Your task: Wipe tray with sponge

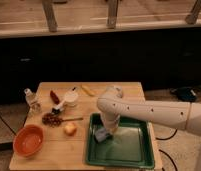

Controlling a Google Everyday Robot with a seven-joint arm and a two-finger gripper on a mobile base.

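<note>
I have the gripper down inside the tray, at the tray's far corner on the picture's left, with the arm reaching in from the picture's right. The sponge sits directly under the gripper, on the tray's floor just beside the left rim. I cannot tell whether the gripper is clamped on the sponge or only pressing on it. What matters for my next stroke is that nearly all the bare green floor lies from the sponge toward the picture's right and toward the near rim. The tray sits square to the table. It looks slightly longer across the picture, so I judge that a sweep rightward along that axis suits. The sponge's own long axis is too indistinct to call.
</note>
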